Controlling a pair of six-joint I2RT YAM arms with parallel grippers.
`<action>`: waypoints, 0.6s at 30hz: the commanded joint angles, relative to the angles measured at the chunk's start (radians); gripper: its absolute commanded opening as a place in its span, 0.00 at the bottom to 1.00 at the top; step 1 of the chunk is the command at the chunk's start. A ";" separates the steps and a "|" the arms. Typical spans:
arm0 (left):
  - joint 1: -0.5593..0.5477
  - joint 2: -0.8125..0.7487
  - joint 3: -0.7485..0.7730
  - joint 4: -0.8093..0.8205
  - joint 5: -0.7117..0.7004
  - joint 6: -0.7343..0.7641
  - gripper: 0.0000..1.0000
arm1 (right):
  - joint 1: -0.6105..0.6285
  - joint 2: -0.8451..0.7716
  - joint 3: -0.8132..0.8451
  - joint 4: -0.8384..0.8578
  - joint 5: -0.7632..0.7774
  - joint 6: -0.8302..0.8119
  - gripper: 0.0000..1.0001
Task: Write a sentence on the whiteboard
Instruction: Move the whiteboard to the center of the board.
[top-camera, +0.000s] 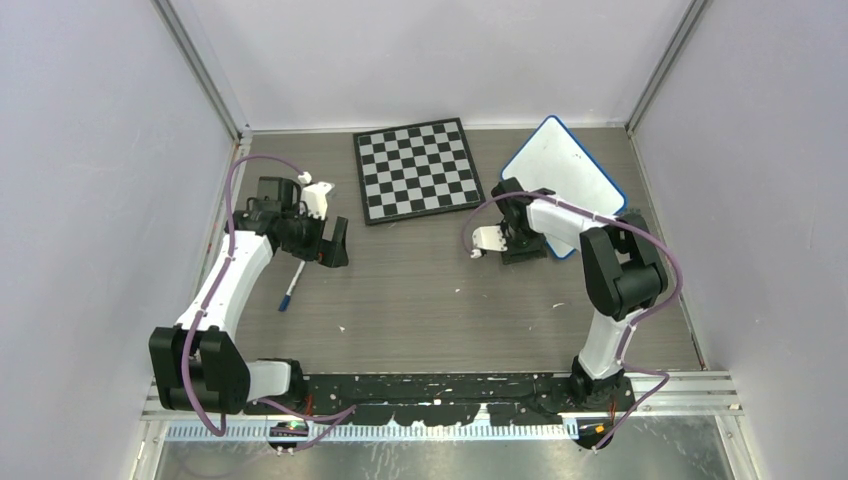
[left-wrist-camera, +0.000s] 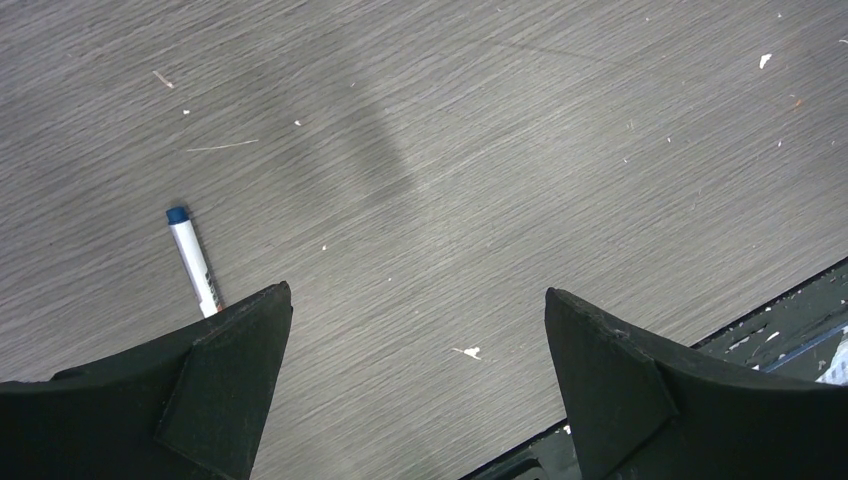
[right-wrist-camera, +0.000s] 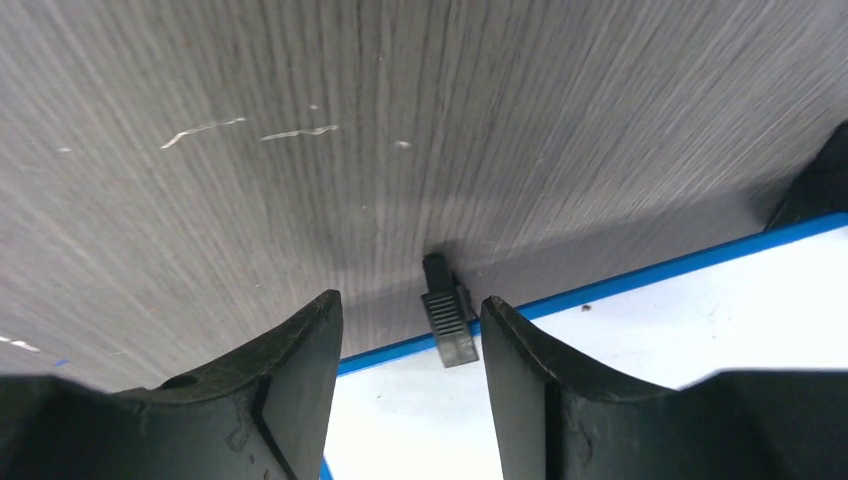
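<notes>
Whiteboard (top-camera: 562, 165) by far right corner of table (top-camera: 430, 300), face blank, no sentence on it yet. Right gripper (right-wrist-camera: 412, 298) low at board's near edge, fingers partly apart astride small black foot (right-wrist-camera: 447, 320), no hold visible. Likely there to pull or steady board. Left gripper (left-wrist-camera: 417, 290) toward left edge, fingers wide apart, empty, marker (left-wrist-camera: 192, 258) lying just beside, probably next pickup. Chessboard (top-camera: 417, 168) at middle of far edge, near whiteboard, may crowd it.

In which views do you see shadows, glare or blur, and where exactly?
Top external: even light, sharp, whiteboard bright without glare. Left wrist: a soft dark shadow band crosses the table; the pen is sharp. Right wrist: table grain smears toward the edges; shadow lies along the whiteboard rim.
</notes>
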 joint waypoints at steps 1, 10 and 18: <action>-0.004 -0.005 0.037 -0.006 0.018 -0.009 1.00 | 0.004 0.033 -0.013 0.064 0.083 -0.100 0.57; -0.004 -0.013 0.030 0.001 -0.001 -0.013 1.00 | 0.007 0.064 -0.053 0.113 0.144 -0.189 0.37; -0.004 0.013 0.053 0.009 -0.031 -0.079 1.00 | 0.080 -0.045 -0.169 0.136 0.109 -0.221 0.03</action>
